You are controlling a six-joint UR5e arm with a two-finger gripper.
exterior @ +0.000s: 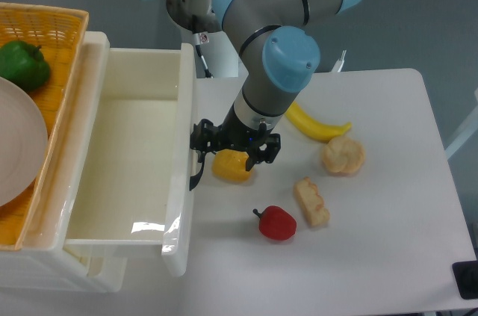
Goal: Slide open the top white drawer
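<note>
The top white drawer [131, 159] is a glossy cream tray pulled far out of the cabinet at the left, its inside bare. Its black curved handle [197, 174] sticks out from the front panel [181, 181]. My gripper [202, 143] is at the upper end of that handle, its black fingers wide open around it. The arm reaches down from the top of the view. The lower drawer shows only as a sliver beneath, at the bottom left.
An orange wicker basket [56, 25] on the cabinet holds a green pepper [22, 64] and a white plate [15, 144]. On the table lie an orange fruit [231, 166], a banana [312, 122], a bread roll [343, 155], a pastry [311, 202] and a red pepper [277, 223].
</note>
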